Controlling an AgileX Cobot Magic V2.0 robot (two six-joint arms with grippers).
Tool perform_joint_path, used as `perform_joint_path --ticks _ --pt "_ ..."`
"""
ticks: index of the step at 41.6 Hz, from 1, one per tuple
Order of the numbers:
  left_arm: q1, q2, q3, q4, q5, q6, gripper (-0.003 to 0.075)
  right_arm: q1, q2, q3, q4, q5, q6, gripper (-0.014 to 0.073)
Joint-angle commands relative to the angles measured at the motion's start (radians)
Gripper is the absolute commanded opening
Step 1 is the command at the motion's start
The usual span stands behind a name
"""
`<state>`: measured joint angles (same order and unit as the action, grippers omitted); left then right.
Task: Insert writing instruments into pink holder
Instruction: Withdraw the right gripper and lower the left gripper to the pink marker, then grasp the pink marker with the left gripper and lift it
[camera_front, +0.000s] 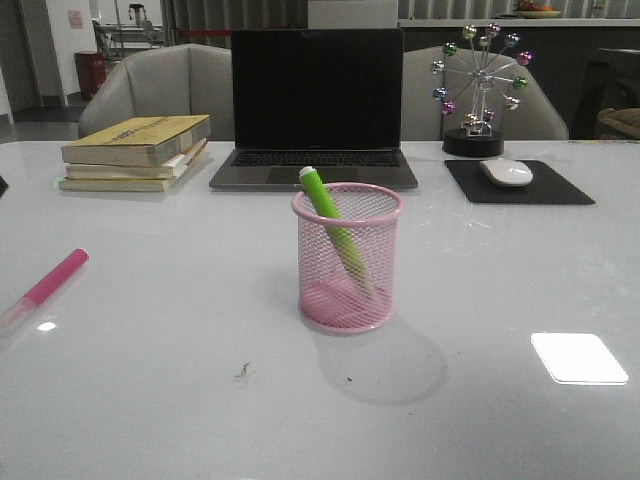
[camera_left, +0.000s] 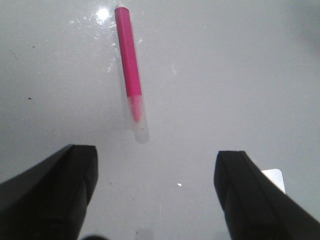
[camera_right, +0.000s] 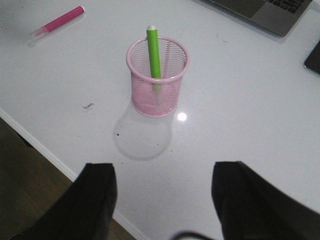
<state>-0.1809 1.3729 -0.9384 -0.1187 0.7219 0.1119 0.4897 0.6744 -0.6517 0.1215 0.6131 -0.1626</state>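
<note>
The pink wire-mesh holder (camera_front: 347, 258) (camera_right: 158, 75) stands mid-table. The green marker (camera_front: 335, 225) (camera_right: 153, 52) leans inside it, whitish end up. The magenta marker (camera_front: 46, 284) (camera_left: 130, 65) (camera_right: 56, 22) lies flat on the table at the far left, its clear cap toward the table's near edge. My left gripper (camera_left: 156, 172) hovers open above the table just short of that clear cap. My right gripper (camera_right: 164, 185) is open over the table's front edge, well back from the holder. Only a sliver of my left gripper shows in the front view.
A laptop (camera_front: 316, 110) sits behind the holder. A stack of books (camera_front: 137, 152) lies at the back left, and a mouse (camera_front: 506, 172) on a black pad (camera_front: 517, 183) with a ferris-wheel ornament (camera_front: 478, 90) at the back right.
</note>
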Motion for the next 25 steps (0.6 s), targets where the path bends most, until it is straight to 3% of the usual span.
perform_joint_path --ticks 1,12,25 --pt "0.007 0.104 -0.11 -0.005 -0.054 -0.013 0.054 -0.005 -0.007 -0.029 0.007 -0.071 -0.012 0.0515" --pt "0.007 0.395 -0.317 0.023 -0.081 -0.013 0.0535 -0.005 -0.007 -0.029 0.007 -0.071 -0.012 0.0515" --pt "0.007 0.596 -0.476 0.036 -0.069 -0.013 0.0465 -0.005 -0.007 -0.029 0.007 -0.071 -0.012 0.0515"
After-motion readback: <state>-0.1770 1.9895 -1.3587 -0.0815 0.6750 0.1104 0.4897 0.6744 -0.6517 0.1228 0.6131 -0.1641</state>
